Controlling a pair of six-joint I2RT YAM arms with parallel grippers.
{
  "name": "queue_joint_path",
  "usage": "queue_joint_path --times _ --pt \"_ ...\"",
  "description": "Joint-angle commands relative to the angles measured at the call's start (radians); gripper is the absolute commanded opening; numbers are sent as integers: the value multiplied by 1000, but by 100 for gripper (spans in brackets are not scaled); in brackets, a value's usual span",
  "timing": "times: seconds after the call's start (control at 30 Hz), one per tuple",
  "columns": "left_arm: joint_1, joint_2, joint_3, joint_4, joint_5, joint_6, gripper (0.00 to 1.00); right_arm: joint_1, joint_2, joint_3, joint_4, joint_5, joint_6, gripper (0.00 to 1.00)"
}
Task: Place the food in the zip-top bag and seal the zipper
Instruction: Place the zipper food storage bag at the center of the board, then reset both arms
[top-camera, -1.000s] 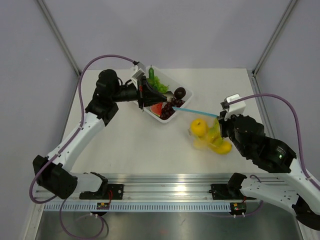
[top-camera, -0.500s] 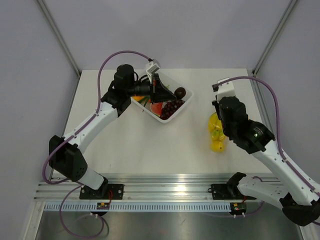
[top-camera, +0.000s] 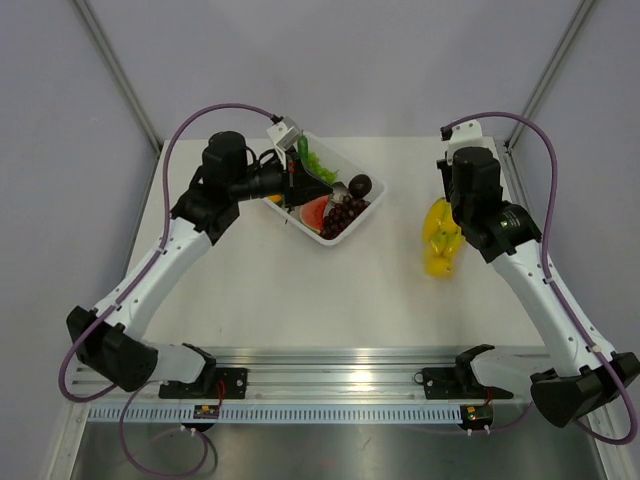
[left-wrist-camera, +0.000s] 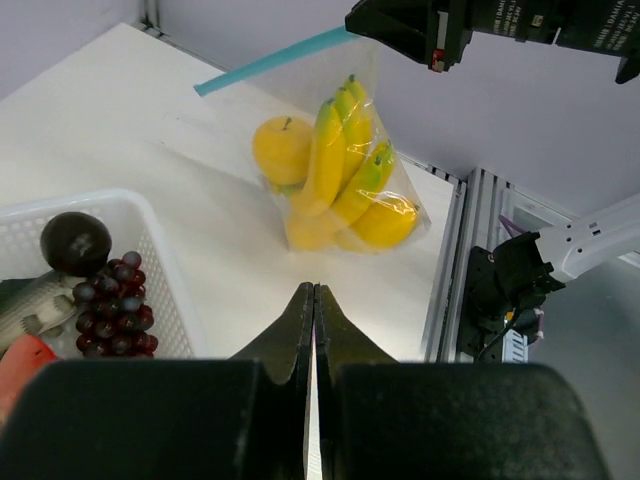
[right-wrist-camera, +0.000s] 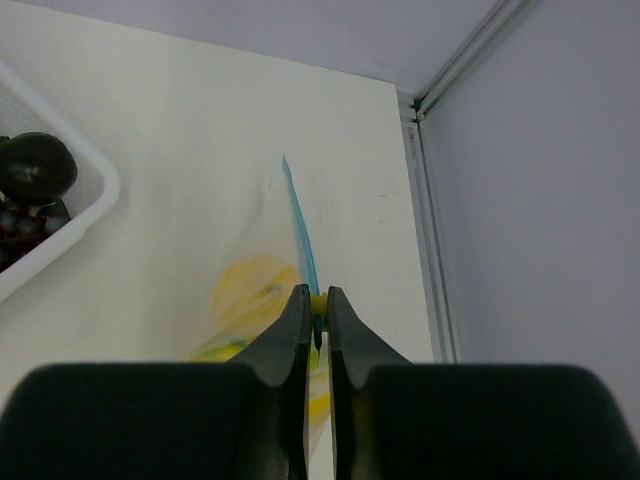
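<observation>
**Filled bag held up by its strip, right side of table**

Zip-top bag (left-wrist-camera: 396, 190): clear pouch hanging by its mouth edge at about 3 o'clock on the table (top-camera: 300, 290), well apart from the tray; whether its bottom touches the table cannot be told.
Food (left-wrist-camera: 335, 165): yellow bananas with green tips and rounder yellow pieces, all inside the bag.
Zipper (left-wrist-camera: 270, 62): light-blue strip along the top of the bag, tilted; whether it is sealed cannot be told.
Right gripper (right-wrist-camera: 316, 300): jaws narrow, pinching one end of the zipper, the bag hanging from it.
Left gripper (left-wrist-camera: 313, 300): fingers pressed together, holding nothing; over the tray, pointing toward 3 o'clock.
Tray (top-camera: 375, 205): white basket at about 12 o'clock on the table; holds grapes (left-wrist-camera: 110, 305), a dark round fruit (left-wrist-camera: 75, 243), and red and green pieces.
</observation>
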Motion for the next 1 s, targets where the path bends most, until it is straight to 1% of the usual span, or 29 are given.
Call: queue_joint_path --times 0.0,0.07,0.17,0.23,0.27,0.3,0.33,0.37,0.4,0.43,0.47,0.53,0.57,0.6,0.67,0.7,0.73,0.77,0.83,0.97 --pt "4 -104 -38 -22 -128 13 0 -13 6 100 97 -39 -65 0" --pt "4 -169 -74 -40 -176 22 0 -13 18 127 87 -81 -53 0" --pt "4 -253 -124 -49 -262 34 0 -11 48 157 45 -186 -3 0" --pt "4 -287 -136 -71 -340 42 0 -11 61 155 15 -291 37 0" --pt "4 -313 -142 -80 -372 38 0 -10 65 137 9 -340 85 0" --pt "4 -324 -145 -100 -423 38 0 -10 68 123 5 -471 114 0" --pt "4 -335 -148 -106 -443 38 1 -10 71 108 4 -540 140 2" --pt "4 -354 -157 -111 -466 28 6 -5 82 82 2 -603 184 6" --pt "5 -362 -162 -114 -504 22 12 -3 88 73 -10 -667 197 13" --pt "4 -373 -168 -114 -524 16 21 0 93 65 -15 -677 226 23" --pt "5 -391 -174 -111 -538 5 38 0 90 48 -19 -675 249 39" --pt "5 -408 -191 -106 -577 -7 56 -2 75 36 -27 -625 255 50" --pt "5 -417 -196 -105 -589 -19 71 -2 43 20 -28 -590 263 62" --pt "5 -436 -200 -102 -615 -27 78 -2 24 10 -27 -495 271 67" --pt "5 -456 -219 -94 -643 -47 88 -2 -34 -27 -19 -419 281 78" --pt "5 -470 -228 -89 -661 -54 95 -2 -53 -39 -25 -351 287 87" --pt "5 -477 -242 -86 -664 -67 98 -2 -66 -50 -31 -323 309 92" --pt "5 -485 -249 -83 -669 -74 99 -2 -89 -69 -41 -300 324 99" --pt "5 -499 -263 -88 -670 -96 99 -2 -103 -84 -77 -249 375 99" --pt "4 -516 -279 -128 -684 -117 99 -2 -111 -115 -182 -238 470 99"
